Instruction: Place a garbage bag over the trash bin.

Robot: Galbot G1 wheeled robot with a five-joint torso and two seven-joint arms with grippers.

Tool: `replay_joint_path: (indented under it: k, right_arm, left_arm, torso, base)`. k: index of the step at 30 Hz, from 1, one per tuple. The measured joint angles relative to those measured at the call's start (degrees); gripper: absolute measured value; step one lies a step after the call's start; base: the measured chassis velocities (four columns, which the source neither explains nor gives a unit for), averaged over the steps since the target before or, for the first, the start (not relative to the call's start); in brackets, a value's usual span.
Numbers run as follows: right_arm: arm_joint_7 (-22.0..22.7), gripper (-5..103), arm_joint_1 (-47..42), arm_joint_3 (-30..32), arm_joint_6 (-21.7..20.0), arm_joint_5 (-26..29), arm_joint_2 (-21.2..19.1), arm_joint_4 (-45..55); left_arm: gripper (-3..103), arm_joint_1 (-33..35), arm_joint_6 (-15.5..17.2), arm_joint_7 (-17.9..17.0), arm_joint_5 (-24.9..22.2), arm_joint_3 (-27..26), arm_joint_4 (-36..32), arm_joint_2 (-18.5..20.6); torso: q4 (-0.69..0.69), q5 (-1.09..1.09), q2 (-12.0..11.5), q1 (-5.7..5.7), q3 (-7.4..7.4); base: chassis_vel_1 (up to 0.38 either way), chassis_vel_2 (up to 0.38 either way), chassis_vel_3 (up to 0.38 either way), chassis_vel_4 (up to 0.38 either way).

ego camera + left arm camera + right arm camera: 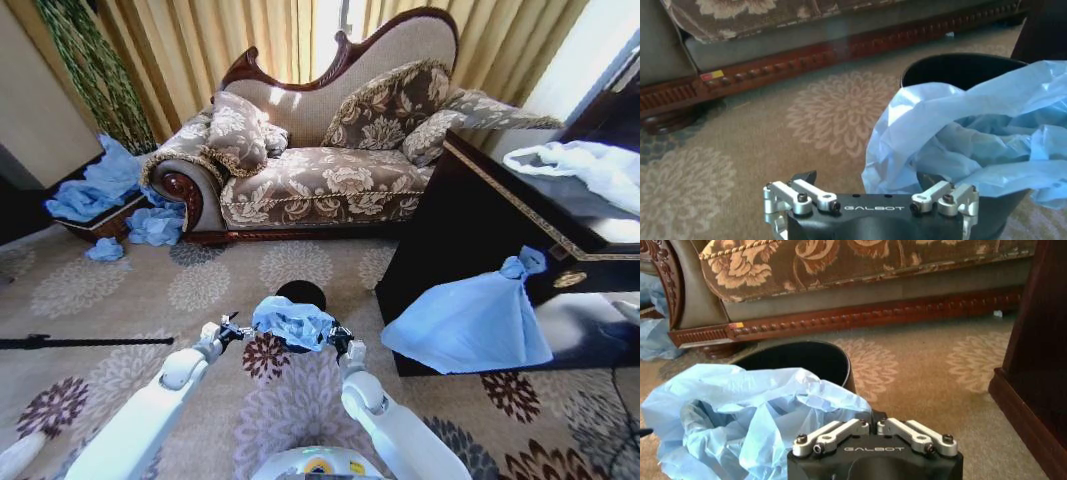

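1. Head view had the garbage bag (292,322) bunched over the near part of the trash bin (302,293), with the bin's far rim showing dark beyond it, so I judged the bag not yet pulled round the rim.
2. I read the bag as thin, light and limp, crackly film that would slump and slide; hold belonged at its open hem, on opposite sides of the bin, with the film kept taut.
3. My left gripper (236,330) sat at the bin's left side against the bag; from the left wrist view its fingers (807,179) stood spread wide, one finger buried under the film, and I could not confirm a pinch.
4. My right gripper (338,338) sat at the bin's right side, its linkage drawn together, and I judged it clamped on the bag's edge, though the fingertips were hidden.
5. Beyond the bin stood the sofa (320,170); to the bin's right, the dark cabinet (480,215) with a knotted blue bag (475,322) leaning on it.
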Motion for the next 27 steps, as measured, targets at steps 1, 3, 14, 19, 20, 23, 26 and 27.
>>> replay_joint_path:
  k: [1,3,14,19,20,23,26,27]
  right_arm:
    - [-0.07,0,-0.11,0.03,0.00,-0.10,-0.07,0.00]
    - [-0.09,0,-0.15,0.03,0.00,-0.14,-0.09,0.00]
    - [-0.09,0,0.25,-0.13,-0.01,-0.14,-0.08,-0.52]
    - [0.08,0,0.49,-0.67,-0.02,-0.11,0.07,-0.52]
    - [0.12,0,0.53,-0.72,-0.02,-0.10,0.10,-0.52]
    - [0.24,0,0.52,-0.77,-0.02,-0.09,0.09,-0.52]
    - [0.26,0,0.37,-0.77,-0.03,-0.13,0.03,-0.52]
    - [0.26,0,0.33,-0.76,-0.02,-0.15,0.03,-0.53]
  left_arm:
    - [100,-0.66,-0.28,0.47,0.00,0.34,0.70,-0.13]
    - [100,-1.17,-0.55,1.01,0.00,0.53,1.13,-0.27]
    - [100,-5.18,-1.97,2.76,0.21,1.86,5.17,-2.02]
    - [100,-8.10,-2.50,3.75,0.53,3.03,8.07,-3.41]
    - [101,-8.32,-2.50,3.69,0.64,3.18,8.28,-3.65]
    - [94,-8.38,-2.48,2.73,0.78,3.36,8.50,-4.18]
    - [86,-7.81,-2.48,2.27,1.02,3.25,8.62,-4.22]
    - [86,-7.67,-2.48,2.21,1.05,3.18,8.69,-4.23]
  torso:
    - [0.00,0.00,0.00,0.00,0.00]
    - [0.01,0.00,0.00,0.00,0.01]
    - [0.01,0.00,0.00,0.00,0.01]
    - [0.00,0.00,0.00,0.00,0.01]
    - [0.00,0.00,0.00,0.00,0.01]
    - [0.01,0.00,0.00,0.00,0.01]
    - [0.01,0.00,0.00,0.00,0.01]
    - [0.02,0.00,0.00,0.00,0.01]
  base:
    - [0.000,0.000,0.000,0.000]
    - [0.000,0.000,0.000,0.000]
    - [0.000,0.000,0.000,0.000]
    - [0.000,0.000,0.000,0.000]
    - [0.000,0.000,0.000,0.000]
    - [0.000,0.000,0.000,0.000]
    - [0.000,0.000,0.000,0.000]
    - [0.000,0.000,0.000,0.000]
